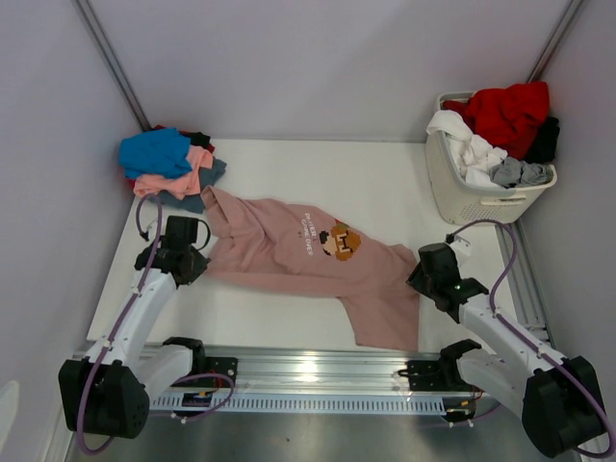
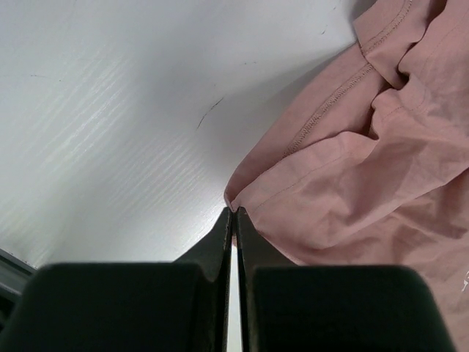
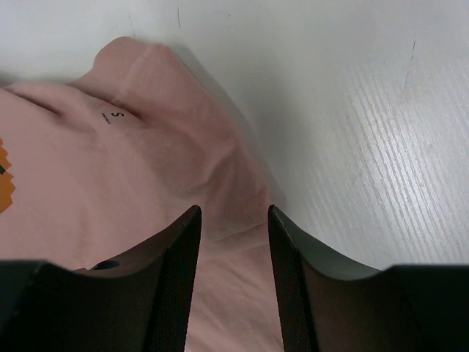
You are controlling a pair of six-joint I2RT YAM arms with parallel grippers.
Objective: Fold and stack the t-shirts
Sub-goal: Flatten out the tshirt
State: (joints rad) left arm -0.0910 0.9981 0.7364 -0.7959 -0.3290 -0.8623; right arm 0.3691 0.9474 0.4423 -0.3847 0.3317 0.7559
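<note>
A dusty-pink t-shirt (image 1: 289, 252) with a brown-orange cartoon (image 1: 344, 241) lies spread and rumpled across the middle of the white table. My left gripper (image 1: 200, 257) is at the shirt's left edge. In the left wrist view its jaws (image 2: 234, 213) are shut, pinching the folded hem of the shirt (image 2: 352, 176) at their tips. My right gripper (image 1: 417, 274) is at the shirt's right edge. In the right wrist view it (image 3: 233, 213) is open, its fingers straddling the pink cloth (image 3: 110, 169) low over the table.
A pile of t-shirts sits at the back left: blue (image 1: 154, 152) on top, salmon (image 1: 178, 180), slate and red beneath. A white slatted laundry basket (image 1: 472, 197) at the back right holds red (image 1: 505, 111), white and grey clothes. Walls close in on both sides.
</note>
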